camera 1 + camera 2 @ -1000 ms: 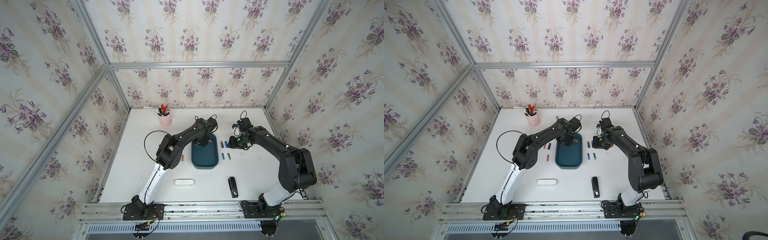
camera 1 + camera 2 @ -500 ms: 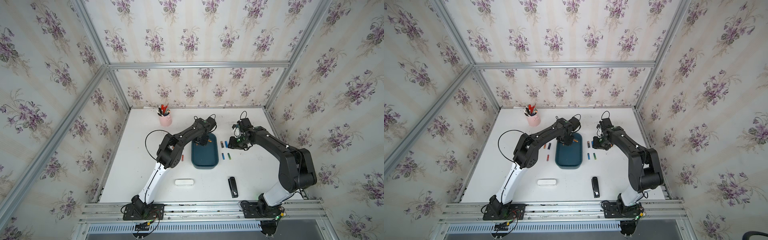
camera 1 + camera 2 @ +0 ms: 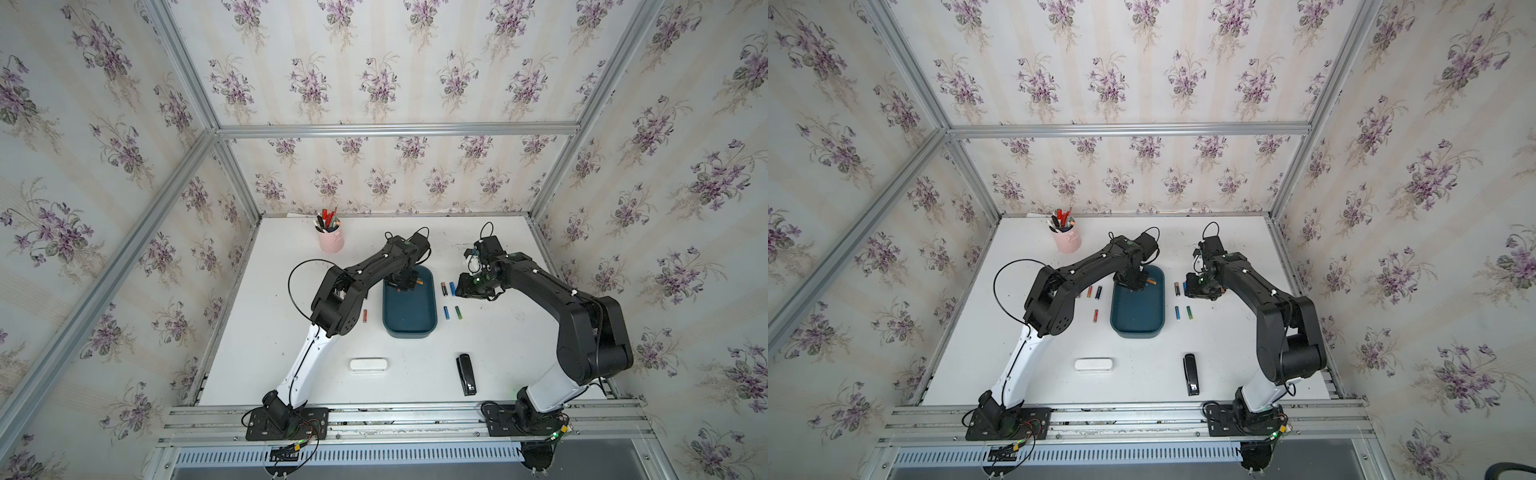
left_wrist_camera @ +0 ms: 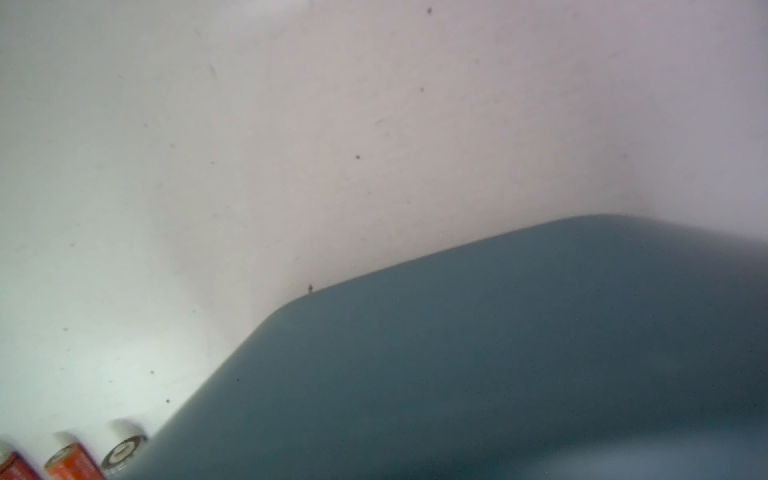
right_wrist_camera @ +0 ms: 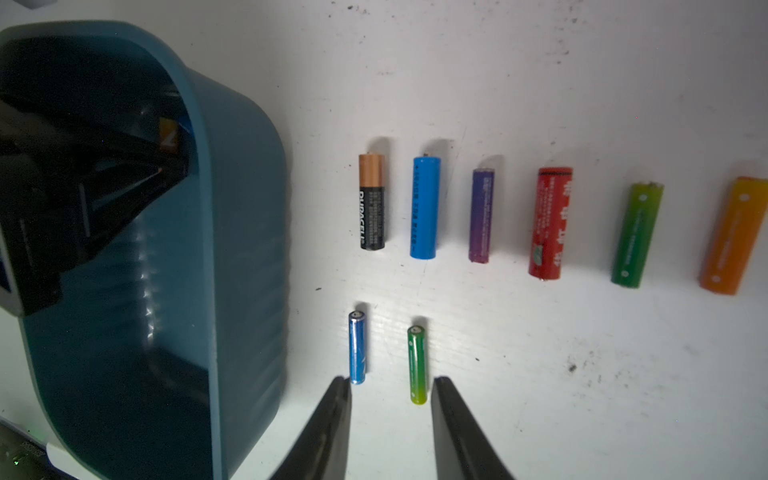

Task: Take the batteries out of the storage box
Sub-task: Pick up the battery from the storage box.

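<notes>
The dark teal storage box (image 3: pixel 409 332) (image 3: pixel 1136 328) sits mid-table. My left gripper (image 3: pixel 404 284) (image 3: pixel 1133 283) reaches down into its far end, beside an orange battery (image 3: pixel 419 282) (image 5: pixel 168 139) lying inside. The left wrist view shows the box's outer wall (image 4: pixel 457 353), the table and a few batteries, but the jaws are hidden. My right gripper (image 5: pixel 391 379) (image 3: pixel 469 287) hovers open and empty over the table right of the box (image 5: pixel 249 249). Its tips are near a thin blue battery (image 5: pixel 357 347) and a thin green battery (image 5: pixel 417 363). Several more batteries lie in a row beyond, starting with a Duracell (image 5: pixel 372 201).
More batteries lie left of the box (image 3: pixel 1095 316) (image 4: pixel 72 463). A pink pen cup (image 3: pixel 331 241) stands at the back left. A white oblong case (image 3: pixel 368 365) and a black stapler (image 3: pixel 466 374) lie toward the front edge.
Hardly anything has shifted. My left gripper stays low in the far end of the box, and the right arm holds its place over the batteries.
</notes>
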Robot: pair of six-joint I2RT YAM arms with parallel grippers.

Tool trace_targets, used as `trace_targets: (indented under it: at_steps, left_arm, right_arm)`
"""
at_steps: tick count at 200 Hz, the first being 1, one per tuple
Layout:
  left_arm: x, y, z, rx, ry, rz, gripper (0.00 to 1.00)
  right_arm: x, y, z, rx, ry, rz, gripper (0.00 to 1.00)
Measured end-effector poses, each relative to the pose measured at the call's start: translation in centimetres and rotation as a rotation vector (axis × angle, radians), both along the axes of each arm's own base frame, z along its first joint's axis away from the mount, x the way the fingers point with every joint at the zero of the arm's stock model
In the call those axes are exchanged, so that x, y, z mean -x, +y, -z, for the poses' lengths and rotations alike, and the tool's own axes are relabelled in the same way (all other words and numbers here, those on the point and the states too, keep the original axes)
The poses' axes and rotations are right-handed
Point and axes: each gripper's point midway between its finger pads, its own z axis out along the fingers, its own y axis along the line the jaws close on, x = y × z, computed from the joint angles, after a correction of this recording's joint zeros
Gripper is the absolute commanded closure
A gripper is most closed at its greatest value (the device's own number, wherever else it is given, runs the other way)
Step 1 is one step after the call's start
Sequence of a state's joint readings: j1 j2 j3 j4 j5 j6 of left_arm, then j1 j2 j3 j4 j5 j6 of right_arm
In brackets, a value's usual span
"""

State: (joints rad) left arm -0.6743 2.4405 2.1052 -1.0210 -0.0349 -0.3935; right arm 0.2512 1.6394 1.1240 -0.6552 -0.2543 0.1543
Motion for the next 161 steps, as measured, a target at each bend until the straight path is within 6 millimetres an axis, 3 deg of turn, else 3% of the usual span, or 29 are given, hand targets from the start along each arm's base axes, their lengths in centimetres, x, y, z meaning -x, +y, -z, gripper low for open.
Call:
trace_targets:
  at_steps: [130,161]
  left_arm:
    - [0.8,-1.2,-0.4,0.076,0.035,0.029,0.82]
    - [1.3,-1.5,-1.6,0.114,0.044,0.034,0.82]
  right_arm:
    - [0.8,-0.3,-0.8,-0.006,-0.009,0.024,0.62]
    - [0.8,-0.2,-0.9,-0.008,-0.014,0.025,0.62]
